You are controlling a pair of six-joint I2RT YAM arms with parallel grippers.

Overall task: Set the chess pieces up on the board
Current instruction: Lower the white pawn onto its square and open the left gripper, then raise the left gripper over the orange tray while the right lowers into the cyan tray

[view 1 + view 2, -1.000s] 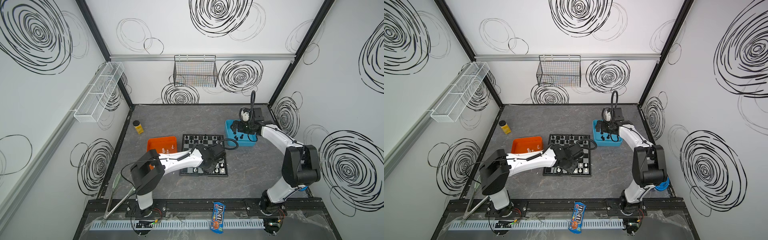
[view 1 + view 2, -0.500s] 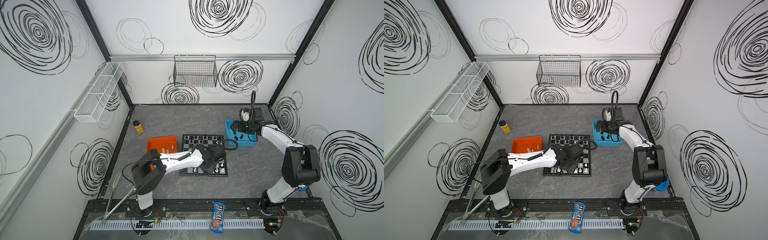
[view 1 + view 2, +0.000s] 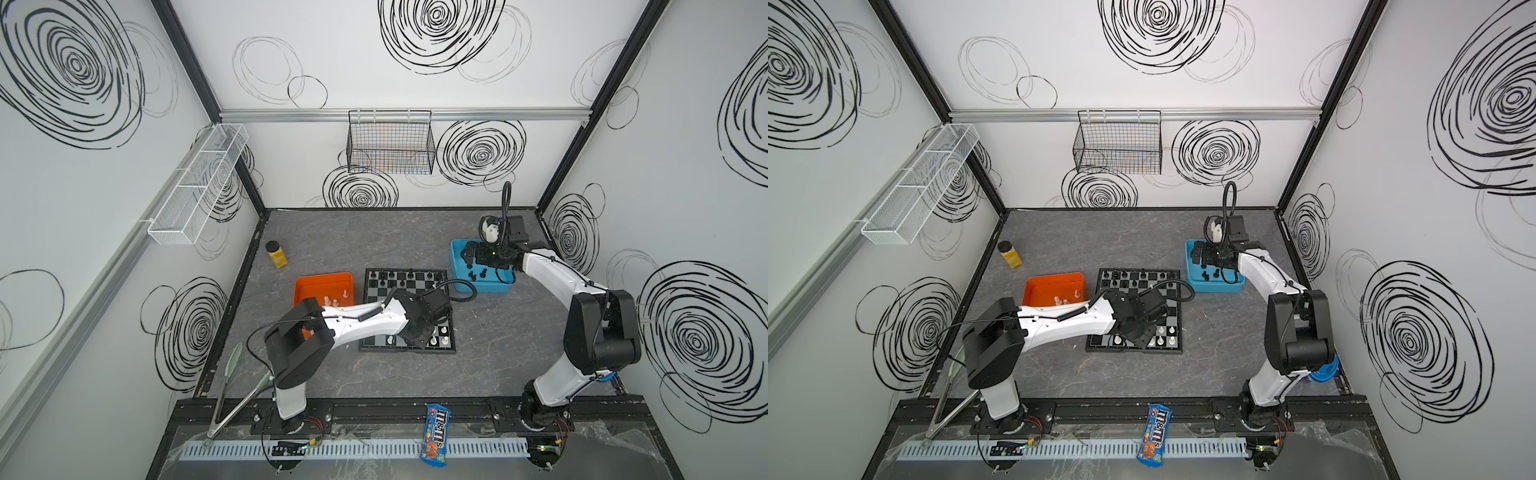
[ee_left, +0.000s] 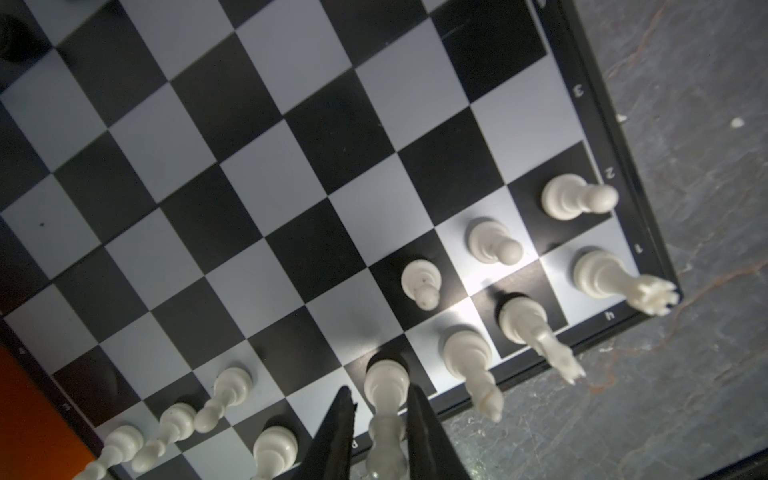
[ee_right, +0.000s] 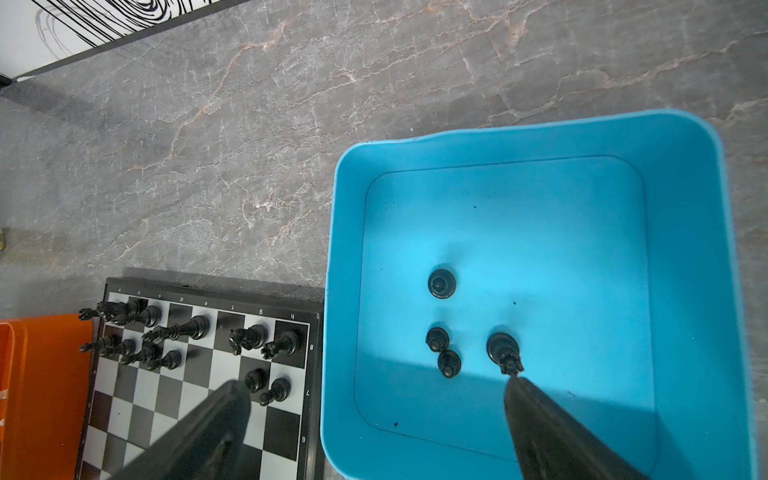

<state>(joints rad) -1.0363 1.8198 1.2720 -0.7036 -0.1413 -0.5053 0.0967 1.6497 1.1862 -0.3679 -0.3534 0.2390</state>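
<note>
The board [image 3: 409, 291] [image 3: 1144, 291] lies mid-table. Black chess pieces [image 5: 183, 330] stand on its far rows, white ones [image 4: 494, 243] on its near rows. My left gripper [image 4: 380, 419] [image 3: 415, 338] is low over the near edge row, astride a tall white piece [image 4: 386, 390] that stands on a black square. Its jaws are slightly open, with a gap between one finger [image 4: 336, 432] and the piece. My right gripper [image 5: 376, 387] [image 3: 473, 259] hangs wide open over the blue tray [image 5: 685, 291]. Several black pieces [image 5: 441, 283] stand in that tray, one of them [image 5: 503, 351] just off a fingertip.
An orange tray [image 3: 320, 280] with a few white pieces [image 3: 334, 300] sits left of the board. A yellow jar [image 3: 276, 254] stands at the far left. Tongs [image 3: 232, 390] and a candy bag [image 3: 434, 434] lie by the front rail. A wire basket [image 3: 390, 145] hangs on the back wall.
The left jaws have parted a little round the white piece. Both arms have hardly moved.
</note>
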